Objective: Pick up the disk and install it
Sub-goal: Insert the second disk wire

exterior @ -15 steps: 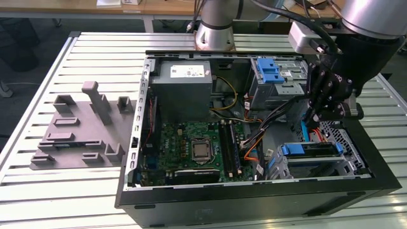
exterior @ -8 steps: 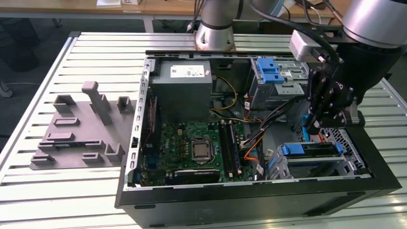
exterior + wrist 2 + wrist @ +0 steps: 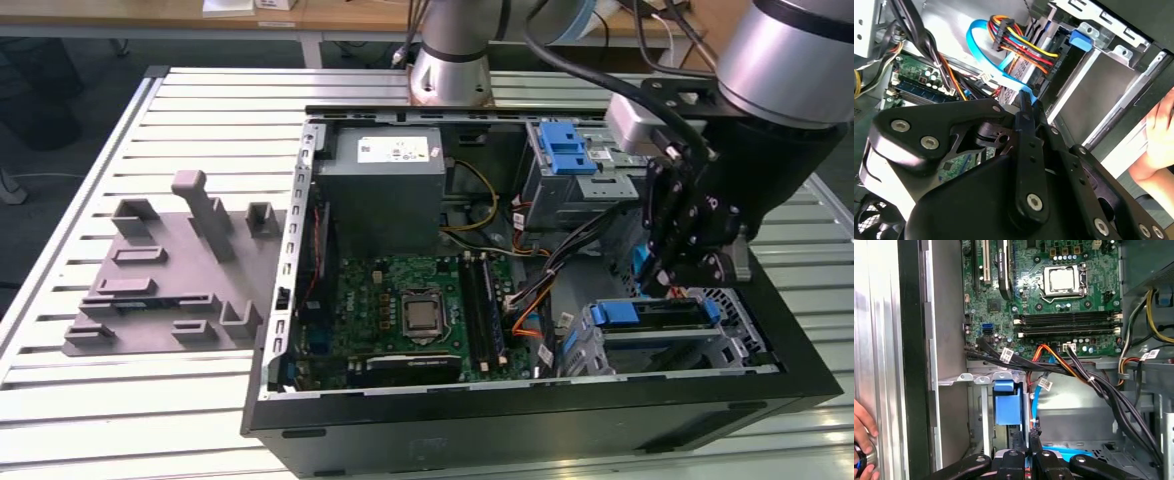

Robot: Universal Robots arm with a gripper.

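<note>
My gripper (image 3: 687, 280) hangs inside the open computer case (image 3: 287, 300), over the drive bay (image 3: 667, 325) at the exterior view's lower right. In both wrist views its two thin fingers (image 3: 1026, 442) (image 3: 1026, 117) lie close together, not quite shut. A thin blue cable (image 3: 1004, 67) runs right up to the tips; I cannot tell if it is pinched. Of the disk I see a blue frame edge (image 3: 1076, 455) just beneath the gripper; the rest sits down in the metal bay. A blue latch (image 3: 1006, 407) on the metal bay sits beside the fingertips.
Cable bundles (image 3: 1089, 380) cross the bay close to the fingers. The motherboard (image 3: 414, 310) and grey power supply (image 3: 387, 165) fill the case's left side. A second blue-latched cage (image 3: 567, 150) stands behind. A grey fixture (image 3: 174, 270) lies outside the case. A person's hand (image 3: 1159, 135) (image 3: 861, 440) rests at the case wall.
</note>
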